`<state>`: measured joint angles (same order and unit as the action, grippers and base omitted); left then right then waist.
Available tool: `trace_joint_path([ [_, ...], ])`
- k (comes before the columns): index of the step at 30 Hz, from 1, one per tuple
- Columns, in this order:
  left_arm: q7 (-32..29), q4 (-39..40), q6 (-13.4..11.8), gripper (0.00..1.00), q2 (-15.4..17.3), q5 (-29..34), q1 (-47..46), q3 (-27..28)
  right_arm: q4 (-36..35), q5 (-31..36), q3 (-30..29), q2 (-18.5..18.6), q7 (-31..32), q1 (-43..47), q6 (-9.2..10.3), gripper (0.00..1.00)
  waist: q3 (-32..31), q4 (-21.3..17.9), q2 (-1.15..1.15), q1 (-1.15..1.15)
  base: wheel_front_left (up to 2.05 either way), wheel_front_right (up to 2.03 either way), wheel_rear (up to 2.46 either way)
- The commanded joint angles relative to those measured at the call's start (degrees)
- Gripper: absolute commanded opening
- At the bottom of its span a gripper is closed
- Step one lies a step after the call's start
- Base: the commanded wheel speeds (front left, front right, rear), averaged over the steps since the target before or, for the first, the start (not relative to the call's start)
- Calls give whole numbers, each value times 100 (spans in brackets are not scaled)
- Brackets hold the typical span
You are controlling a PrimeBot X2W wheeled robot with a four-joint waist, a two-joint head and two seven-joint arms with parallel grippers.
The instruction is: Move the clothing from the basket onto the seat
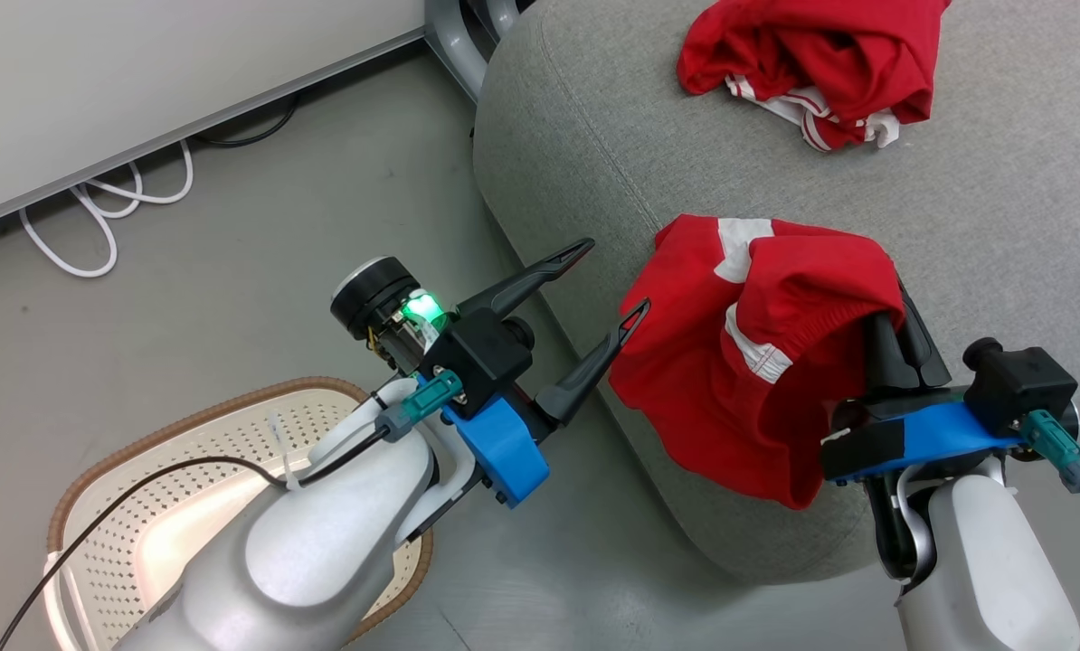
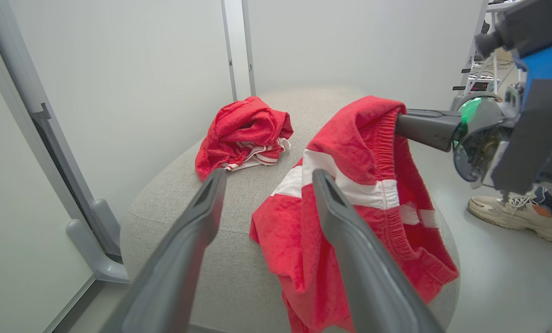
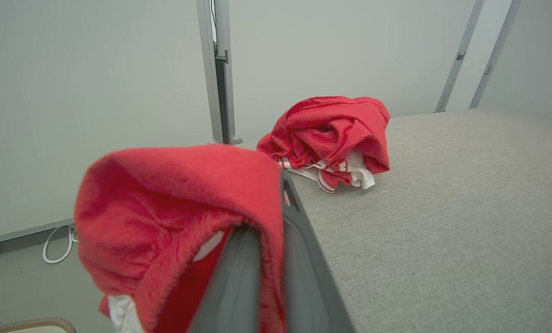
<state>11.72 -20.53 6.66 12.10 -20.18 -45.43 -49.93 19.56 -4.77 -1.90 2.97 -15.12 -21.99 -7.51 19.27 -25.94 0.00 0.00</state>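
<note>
right gripper [image 1: 900,336]: pinched tight on the elastic waistband of one red garment.
held garment [image 1: 757,362]: bright red, fuzzy, with white stripes; hangs over the rounded edge of the seat [image 1: 1001,226].
second garment [image 1: 811,63]: red with white striped trim, crumpled farther back on the seat.
count: two garments, one basket [image 1: 232,402], one seat.
left gripper [image 1: 617,274]: jaws wide apart, empty, just off the seat's edge; its arm is above the basket.

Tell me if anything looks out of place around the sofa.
One red garment dangles from the shut right hand over the edge of the sofa, not yet laid down. The other garment lies crumpled on the sofa.
</note>
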Motion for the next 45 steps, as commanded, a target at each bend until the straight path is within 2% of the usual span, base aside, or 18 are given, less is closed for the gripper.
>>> trace_joint_path([
  [1,2,20,-18,100,45,-21,48,8,-31,-35,14,-14,-3,62,4,0,2,-10,0,0,0,0,0],
  [8,7,36,-35,100,57,-53,22,-23,-68,12,-36,-13,-3,-86,4,0,28,1,0,0,0,0,0],
  [16,-41,163,-91,100,194,-61,-120,54,-363,171,-141,75,-3,-806,4,0,420,121,0,0,0,0,0],
  [23,-189,452,-94,100,468,47,-371,84,-868,127,-509,644,-3,-1921,4,0,1222,344,0,0,0,0,0],
  [25,-300,611,-104,100,621,79,-511,128,-1062,56,-854,1031,-3,-2476,4,0,1634,436,0,0,0,0,0],
  [28,-389,773,-121,100,765,119,-654,197,-1236,-32,-1291,1367,-2,-2943,4,0,2009,517,0,0,0,0,0],
  [35,-626,1184,-121,100,1182,220,-968,328,-931,-250,-2006,2198,-3,-3867,4,0,2792,473,0,0,0,0,0],
  [40,-736,1401,-129,100,1358,272,-1097,369,-460,-215,-2238,2458,-2,-4036,4,0,3148,469,0,0,0,0,0],
  [45,-781,1511,-129,100,1380,294,-1153,336,119,-113,-2276,2403,-2,-3883,4,0,3341,512,0,0,0,0,0],
])
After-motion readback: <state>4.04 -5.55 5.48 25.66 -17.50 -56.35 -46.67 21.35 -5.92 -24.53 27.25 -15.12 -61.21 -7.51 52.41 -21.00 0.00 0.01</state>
